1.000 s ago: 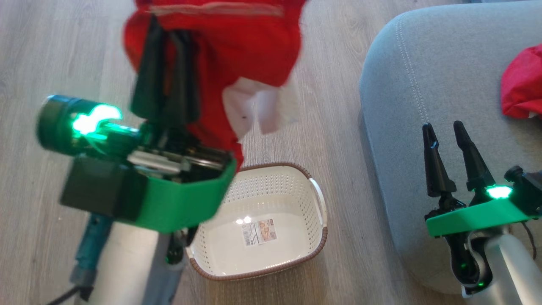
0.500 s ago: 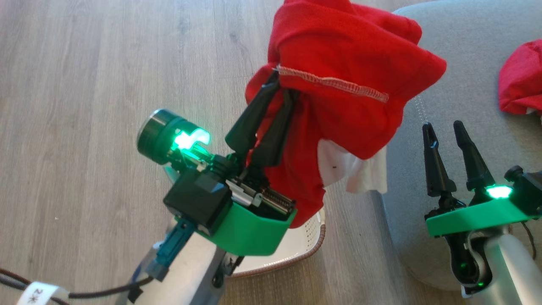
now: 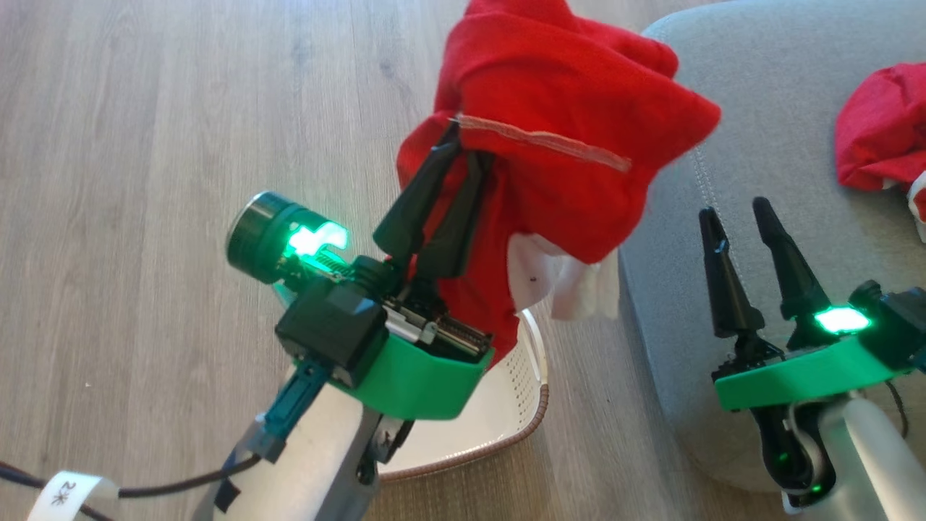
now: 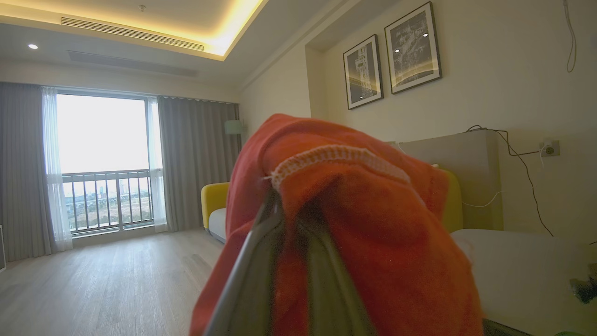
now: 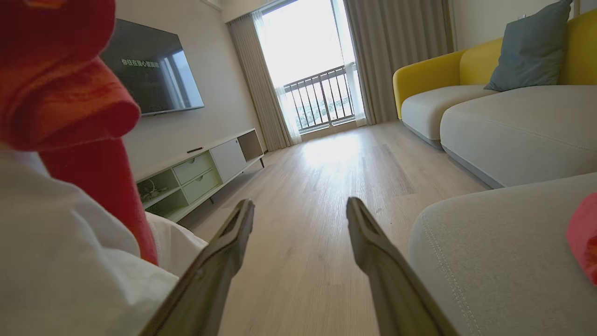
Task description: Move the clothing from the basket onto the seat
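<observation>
The left claw [image 3: 466, 148] holds the red clothing [image 3: 571, 108] up over the basket [image 3: 532, 362], beside the seat [image 3: 767, 108], the right claw [image 3: 734, 210] is wide and empty, and next the right one should come over and grip the clothing, then the left one let go

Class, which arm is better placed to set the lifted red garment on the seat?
Right: the left gripper is shut on the red garment, near the seat; the right gripper is open, empty, by the seat, and can take the garment over.

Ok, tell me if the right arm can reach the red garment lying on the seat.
Probably yes: the right gripper is open and empty by the seat edge, with bare cushion between it and the garment.
</observation>
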